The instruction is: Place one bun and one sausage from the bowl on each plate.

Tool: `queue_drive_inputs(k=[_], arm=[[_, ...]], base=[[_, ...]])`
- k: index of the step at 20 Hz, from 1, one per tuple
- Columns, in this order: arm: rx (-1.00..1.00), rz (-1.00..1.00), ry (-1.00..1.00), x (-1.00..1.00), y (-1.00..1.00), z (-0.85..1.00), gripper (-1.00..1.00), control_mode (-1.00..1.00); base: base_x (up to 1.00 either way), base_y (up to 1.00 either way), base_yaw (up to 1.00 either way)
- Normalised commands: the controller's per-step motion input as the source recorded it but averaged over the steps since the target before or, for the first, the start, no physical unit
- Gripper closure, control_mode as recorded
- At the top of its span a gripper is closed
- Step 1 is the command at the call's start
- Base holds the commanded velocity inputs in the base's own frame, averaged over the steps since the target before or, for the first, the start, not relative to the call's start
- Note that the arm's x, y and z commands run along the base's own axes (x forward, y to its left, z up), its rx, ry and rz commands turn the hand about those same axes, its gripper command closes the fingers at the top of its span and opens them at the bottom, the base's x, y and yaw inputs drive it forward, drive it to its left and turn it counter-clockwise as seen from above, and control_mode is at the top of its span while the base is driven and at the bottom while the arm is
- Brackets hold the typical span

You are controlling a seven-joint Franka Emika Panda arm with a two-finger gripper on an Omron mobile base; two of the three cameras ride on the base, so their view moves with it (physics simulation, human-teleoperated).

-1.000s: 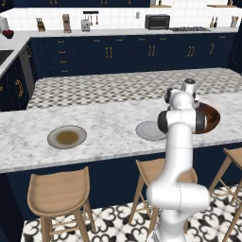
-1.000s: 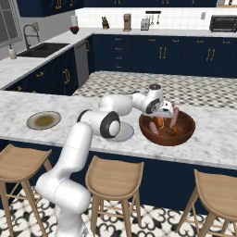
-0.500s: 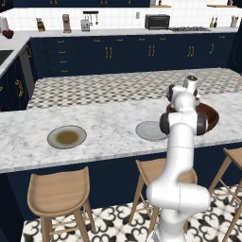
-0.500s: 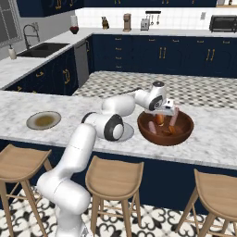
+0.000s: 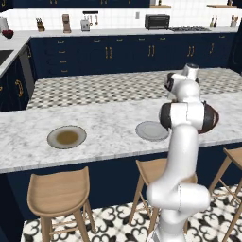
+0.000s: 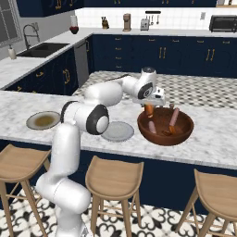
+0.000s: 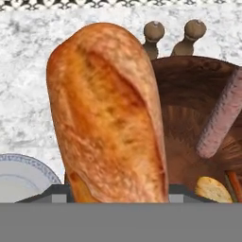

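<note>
You've got the gripper (image 6: pixel 149 107) at center frame in the right base view, just above the left rim of the bowl (image 6: pixel 165 126), w/ a bun (image 6: pixel 149 110) hanging under it. In the hand view the bun (image 7: pixel 109 118) runs up the middle of the frame from between the fingers at the bottom edge, golden-brown w/ a split crust, so the pincer is clamped on the bun.

In the hand view the bowl (image 7: pixel 189 104) sits to the right behind the bun, dark reddish-brown. A sausage (image 7: pixel 220 122) leans along its right side, a second bun end (image 7: pixel 211 188) shows at lower right, and two brown knobbed things (image 7: pixel 172 34) stick up past the far rim at the top; can't tell what they are.

In the right base view you see two sausages in the bowl (image 6: pixel 173 118), one leaning on the right, one lower left.

The light grey plate (image 6: pixel 117 131) lies just left of the bowl on the marble counter (image 6: pixel 213 139), near but not touching as far as you can tell. In the hand view its rim (image 7: pixel 19 163) pokes in at lower left. The olive-centred plate (image 6: pixel 43 120) is well apart, at the left of the frame. Both plates look bare.

In the left base view the grey plate (image 5: pixel 151 131) sits mid-frame, olive plate (image 5: pixel 66 137) to the left, and the bowl (image 5: pixel 213 119) is mostly hidden behind the arm at the right.
</note>
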Motion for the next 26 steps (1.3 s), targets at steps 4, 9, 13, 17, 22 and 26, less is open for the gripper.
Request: queue_drive_inputs(k=[4,9,13,17,22,26], arm=[[-0.09,0.02,0.0,-0.64,1.0,0.1,1.0,-1.0],[-0.02,0.01,0.07,-0.31,1.0,0.0,1.0,-1.0],[0.0,0.0,0.15,0.0,1.0,0.0,1.0,-1.0],[0.05,0.0,0.18,0.23,0.59,-0.16,1.0,-1.0],[0.1,0.0,0.14,0.02,0.15,-0.42,1.0,-1.0],[0.08,-0.02,0.07,0.0,0.01,-0.53,1.0,-1.0]], base=[[0.0,0.0,0.0],[0.0,0.0,0.0],[0.0,0.0,0.0],[0.0,0.0,0.0],[0.0,0.0,0.0],[0.0,0.0,0.0]])
